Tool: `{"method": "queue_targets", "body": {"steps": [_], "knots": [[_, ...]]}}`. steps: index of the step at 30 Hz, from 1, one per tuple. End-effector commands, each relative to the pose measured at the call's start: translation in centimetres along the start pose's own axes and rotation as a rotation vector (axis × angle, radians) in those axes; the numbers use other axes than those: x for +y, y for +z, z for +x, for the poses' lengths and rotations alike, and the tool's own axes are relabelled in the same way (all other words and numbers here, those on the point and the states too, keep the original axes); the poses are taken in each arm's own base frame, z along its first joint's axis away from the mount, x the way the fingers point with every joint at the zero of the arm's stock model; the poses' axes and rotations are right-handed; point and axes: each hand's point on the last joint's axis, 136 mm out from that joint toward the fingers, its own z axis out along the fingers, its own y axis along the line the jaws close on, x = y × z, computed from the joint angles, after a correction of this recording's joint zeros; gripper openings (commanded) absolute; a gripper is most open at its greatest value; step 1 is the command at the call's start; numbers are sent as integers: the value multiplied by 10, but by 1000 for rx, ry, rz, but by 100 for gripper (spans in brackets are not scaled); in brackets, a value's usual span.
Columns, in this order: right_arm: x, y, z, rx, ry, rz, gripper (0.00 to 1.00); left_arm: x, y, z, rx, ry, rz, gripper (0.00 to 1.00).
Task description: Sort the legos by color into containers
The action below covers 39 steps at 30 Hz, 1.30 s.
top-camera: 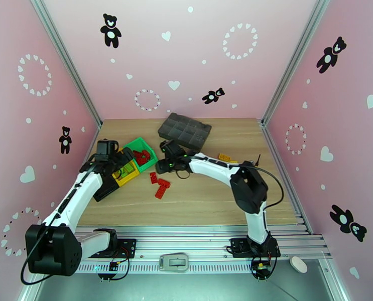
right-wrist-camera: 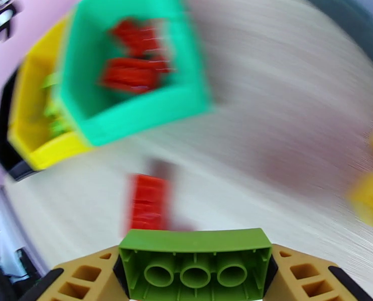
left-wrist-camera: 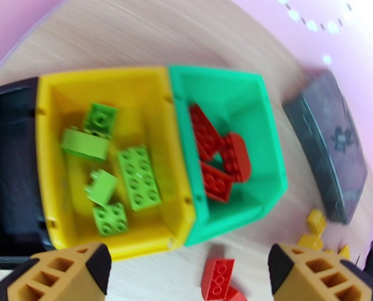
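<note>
The left jaws are seen spread wide apart with nothing between them, held over the light wooden worktop point(top-camera: 211, 196) just in front of the small yellow open-top plastic bin point(left-wrist-camera: 111, 81). Five light green studded bricks point(left-wrist-camera: 138, 179) are scattered on the floor of that bin. A small green open-top plastic bin point(left-wrist-camera: 236, 86) is set touching one side of it and is loaded with several red studded bricks point(left-wrist-camera: 216, 146). A small black open-top plastic bin point(left-wrist-camera: 10, 171) is set against the other side, and its contents cannot be made out.

The right jaws are closed on a single light green plastic brick point(right-wrist-camera: 194, 244), which is gripped by its two short ends. Its hollow underside, with three round tubes, is turned toward the wrist camera. The brick is held above the worktop, near the green bin but apart from it; the right wrist view is blurred.

A few loose red bricks point(top-camera: 160, 185) are left lying on the wood in the middle of the worktop, near the bins. Some loose yellow bricks point(top-camera: 225, 157) are left beside the right arm, near a flat dark grey multi-compartment tray point(top-camera: 184, 130) that is placed toward the back of the worktop.
</note>
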Motion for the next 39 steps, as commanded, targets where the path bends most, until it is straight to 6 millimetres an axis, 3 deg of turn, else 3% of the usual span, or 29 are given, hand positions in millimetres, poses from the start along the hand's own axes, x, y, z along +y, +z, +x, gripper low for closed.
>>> {"method": "queue_targets", "body": {"steps": [1, 10, 18, 23, 29, 35, 39], "knots": [[41, 15, -7, 22, -35, -151, 56, 3, -5, -14, -20, -44, 48, 88], [115, 45, -33, -21, -71, -375, 56, 41, -12, -53, -90, -206, 49, 88], [150, 77, -61, -82, -46, -483, 58, 63, -32, -77, -158, -318, 69, 88], [160, 93, -76, -114, -19, -524, 74, 65, -42, -81, -179, -328, 73, 88], [166, 80, -82, -123, -51, -535, 79, 62, -44, -80, -171, -321, 87, 89], [174, 51, -81, -134, -110, -513, 79, 54, -46, -72, -145, -319, 137, 89], [164, 30, -76, -128, -134, -443, 75, 50, -46, -66, -121, -312, 161, 90]]}}
